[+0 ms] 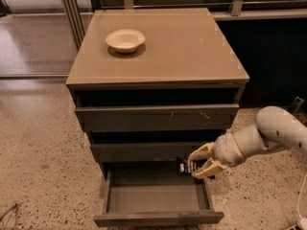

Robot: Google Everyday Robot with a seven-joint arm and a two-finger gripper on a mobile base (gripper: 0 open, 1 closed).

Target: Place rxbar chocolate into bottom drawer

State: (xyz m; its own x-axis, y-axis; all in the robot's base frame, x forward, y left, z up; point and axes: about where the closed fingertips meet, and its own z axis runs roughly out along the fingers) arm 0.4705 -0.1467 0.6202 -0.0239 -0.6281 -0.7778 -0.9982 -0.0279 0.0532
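Arm (pixel 268 139) reaches in low; end effector (pixel 196 166) apparently pinches rxbar chocolate (pixel 185 166) over bottom drawer (pixel 158 218).

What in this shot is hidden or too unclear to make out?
- rxbar chocolate: camera view, partly covered by the tool gripping it above the right rear of the bottom drawer; lettering too small to read.
- bottom drawer: rear floor lost in shadow under the middle drawer.
- robot arm: cut off by the right edge.
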